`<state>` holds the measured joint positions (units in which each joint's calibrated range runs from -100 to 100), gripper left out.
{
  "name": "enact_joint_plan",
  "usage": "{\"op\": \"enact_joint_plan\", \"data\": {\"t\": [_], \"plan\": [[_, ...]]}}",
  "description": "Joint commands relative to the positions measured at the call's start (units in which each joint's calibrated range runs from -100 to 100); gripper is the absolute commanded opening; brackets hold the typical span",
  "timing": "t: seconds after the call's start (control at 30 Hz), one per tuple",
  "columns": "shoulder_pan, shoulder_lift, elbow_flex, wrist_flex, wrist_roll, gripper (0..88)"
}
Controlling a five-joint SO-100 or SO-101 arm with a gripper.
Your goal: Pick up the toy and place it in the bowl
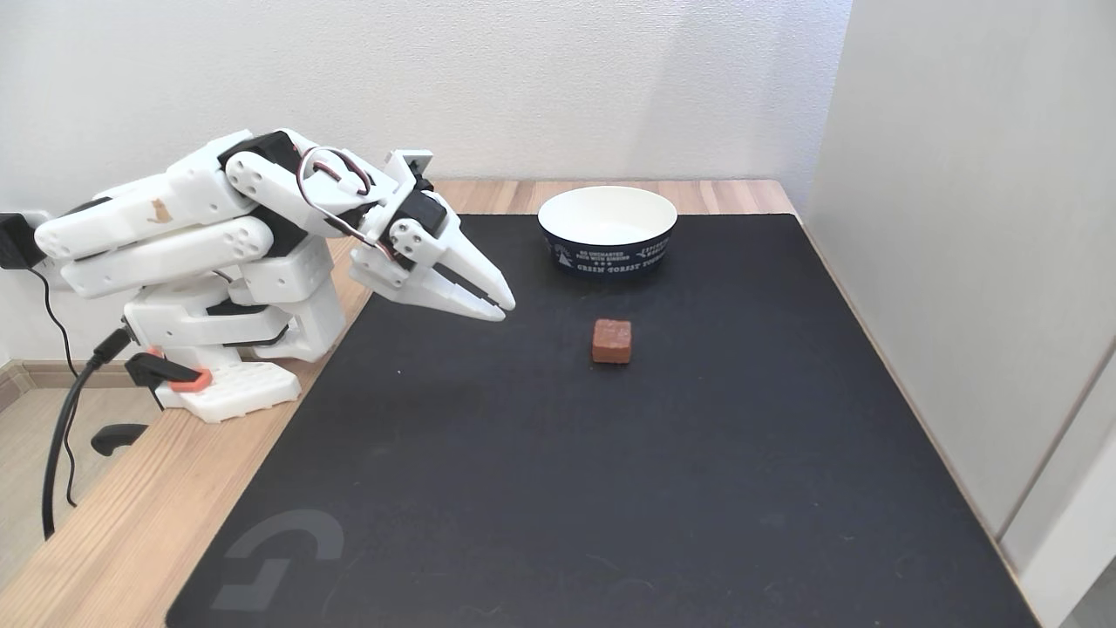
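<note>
In the fixed view, the reddish-brown toy block (612,340) was seen resting on the black mat (610,488), to the right of the white gripper (499,309) and slightly lower in the picture, well apart from it. The gripper's tips were pointed down and to the right, roughly toward the block, so the coming reach was judged to run along the line the fingers already faced. The two fingers were held pressed nearly together, with only a dark sliver between them, and nothing was pinched. It was judged that they would have to be spread before the block could be straddled. The block was roughly cubic, so no long axis was offered to align with; one flat face was turned toward the camera.

The navy paper bowl (608,249), white inside, was found standing beyond the block, toward the back of the mat, near it but not touching. The arm (174,218) was folded low over its base at the left edge of the wooden table (113,541).
</note>
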<state>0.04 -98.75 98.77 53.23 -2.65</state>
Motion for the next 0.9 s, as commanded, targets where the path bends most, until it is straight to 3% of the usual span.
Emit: {"op": "enact_joint_plan", "data": {"t": [0.0, 0.4, 0.5, 0.53, 0.57, 0.63, 0.67, 0.87], "plan": [[0.59, -0.67, 0.78, 0.12, -0.17, 2.3], [0.59, -0.67, 0.78, 0.12, -0.22, 2.4], [0.33, -0.67, 0.69, 0.79, -0.27, 15.7], [0.17, -0.67, 0.6, 0.79, -0.27, 23.4], [-0.17, -0.67, 0.6, 0.79, -0.17, 41.2], [-0.17, -0.67, 0.6, 0.79, -0.27, 56.2], [-0.08, -0.67, 0.6, 0.79, -0.27, 59.6], [0.17, -0.67, 0.6, 0.54, -0.27, 49.8]]}}
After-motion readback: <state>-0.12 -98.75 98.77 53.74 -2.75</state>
